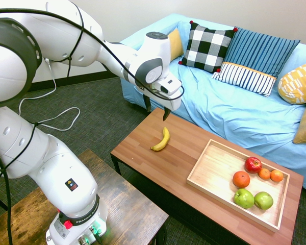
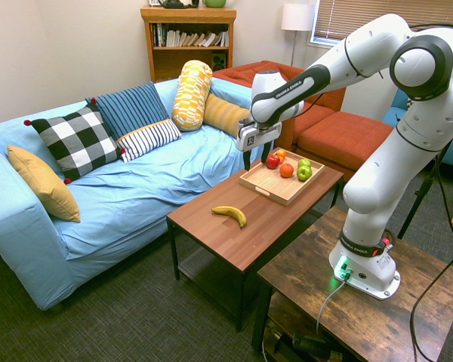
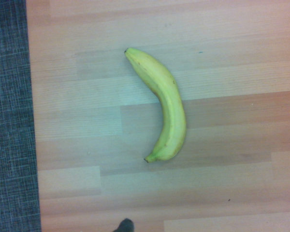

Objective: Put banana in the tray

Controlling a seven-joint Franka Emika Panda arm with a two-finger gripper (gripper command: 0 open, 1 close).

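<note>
1. The tool (image 1: 156,109) hung released above the banana (image 1: 161,140), which lay on the worktop (image 1: 143,153), well apart from the tray (image 1: 204,166).
2. A straight descent, pinching across the banana's middle, looked best.

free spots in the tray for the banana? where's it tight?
Tray: its half toward the banana is bare wood. Crowded at the far end: red apple, oranges, green apples clustered there. Table around the banana is bare too. Gripper hangs open above it.
</note>
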